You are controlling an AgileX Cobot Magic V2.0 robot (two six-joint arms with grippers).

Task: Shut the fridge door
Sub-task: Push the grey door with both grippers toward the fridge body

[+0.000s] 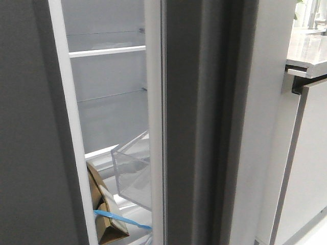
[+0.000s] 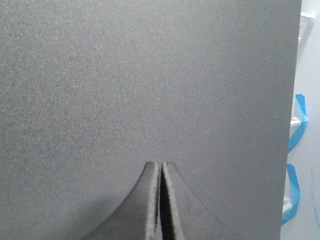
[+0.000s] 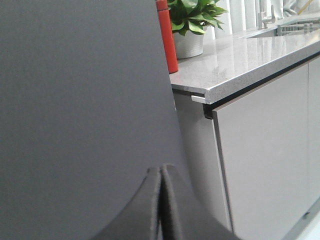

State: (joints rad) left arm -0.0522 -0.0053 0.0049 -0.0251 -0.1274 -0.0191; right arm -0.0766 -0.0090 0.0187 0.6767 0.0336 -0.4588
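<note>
Left jaws (closed) facing fridge door

The fridge door is cut off at the left, top and bottom edges of the front view. Neither arm is seen there. A brown package is partly hidden behind the door's white edge. Whether the left gripper touches the door cannot be told.

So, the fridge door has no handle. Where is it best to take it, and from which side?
Probably no grasp, only a push. The fridge door is a flat, matte dark-grey panel with nothing to pinch. Its thick free edge with white lining faces the opening. The shut left gripper already faces the outer face; press there, near that edge, towards the cabinet.
</note>
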